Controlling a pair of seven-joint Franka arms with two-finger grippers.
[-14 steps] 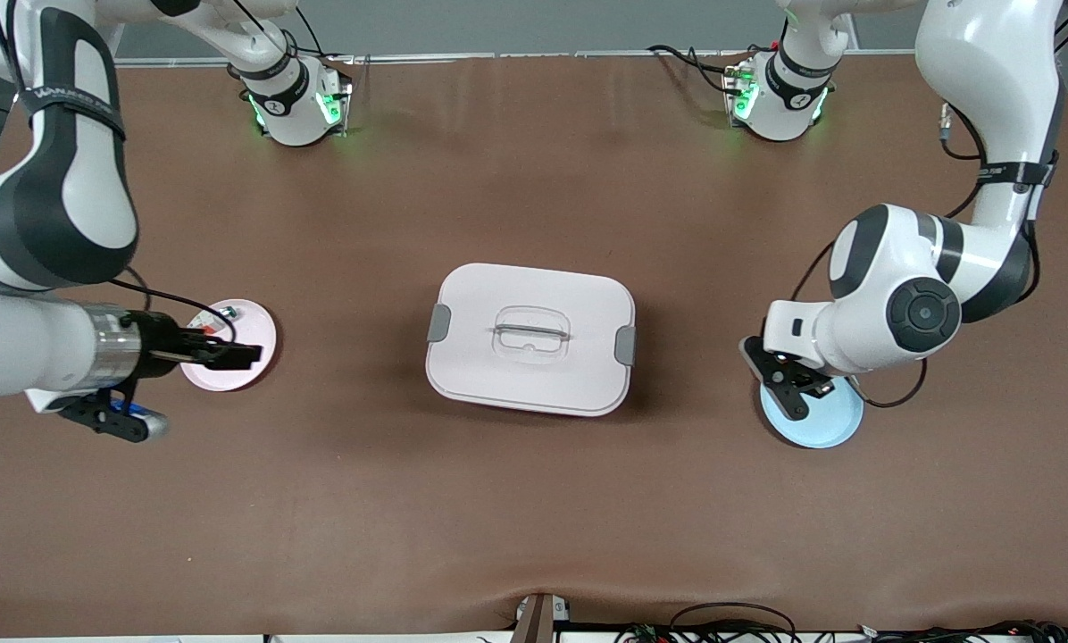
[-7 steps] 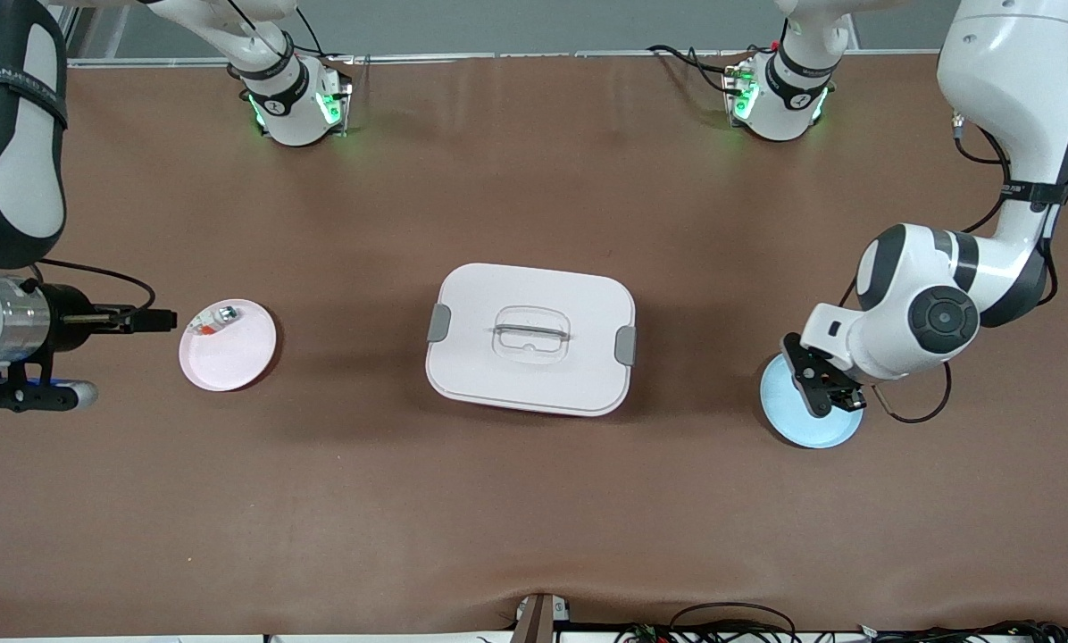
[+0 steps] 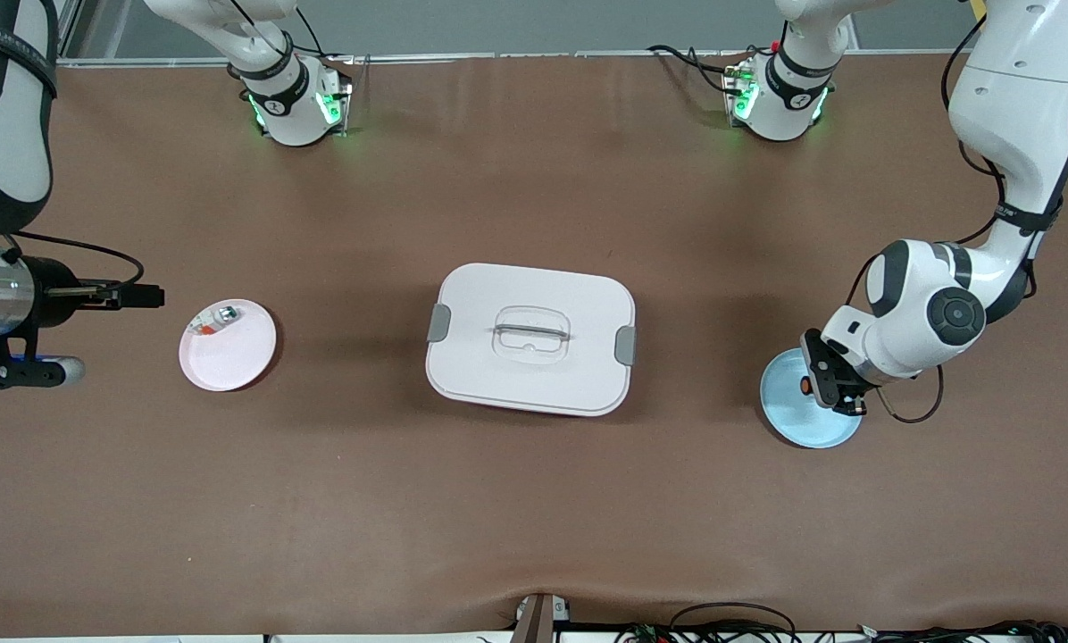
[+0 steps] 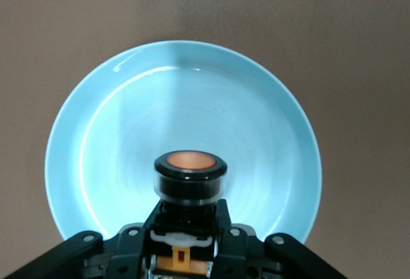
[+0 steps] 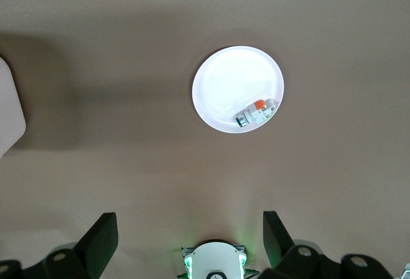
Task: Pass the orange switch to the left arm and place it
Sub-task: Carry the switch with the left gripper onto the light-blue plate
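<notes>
The orange switch (image 4: 190, 176), black with an orange cap, sits between the fingers of my left gripper (image 4: 190, 211), which is shut on it over the blue plate (image 4: 128, 131). In the front view the left gripper (image 3: 824, 384) is over the blue plate (image 3: 793, 420), and the switch's orange cap (image 3: 805, 385) shows beside it. My right gripper (image 3: 137, 295) is open and empty, over bare table beside the pink plate (image 3: 230, 357), toward the right arm's end. Its fingers (image 5: 102, 240) stand wide apart. The white box (image 3: 530, 338) stands closed at the table's middle.
A small white-silver part with a green tip (image 3: 217, 317) lies on the pink plate, and it also shows in the right wrist view (image 5: 257, 112). A corner of the box (image 5: 9, 109) shows there too. The arm bases (image 3: 293, 98) stand along the table's edge farthest from the front camera.
My right gripper drew back off the pink plate toward the right arm's end of the table. My left gripper shifted across the blue plate toward the left arm's end, uncovering the plate and the switch's orange cap.
</notes>
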